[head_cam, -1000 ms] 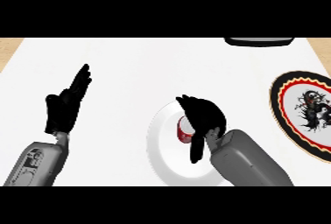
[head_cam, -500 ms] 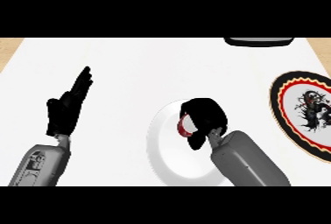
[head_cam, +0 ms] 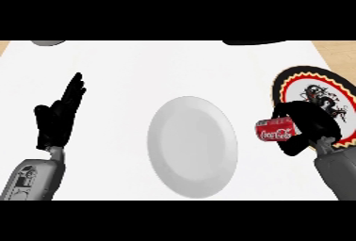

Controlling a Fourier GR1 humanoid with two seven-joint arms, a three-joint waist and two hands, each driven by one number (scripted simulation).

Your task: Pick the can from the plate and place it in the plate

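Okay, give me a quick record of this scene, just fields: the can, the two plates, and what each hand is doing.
can: red, on its side, lifted, off the white plate
held by: right hand, fingers curled round it
can position: between the two plates, at the patterned plate's left edge
white plate: centre of view, nothing on it
patterned plate: far right, dark rim, partly hidden by the right hand
left hand: open, resting at the left, fingers up, holding nothing
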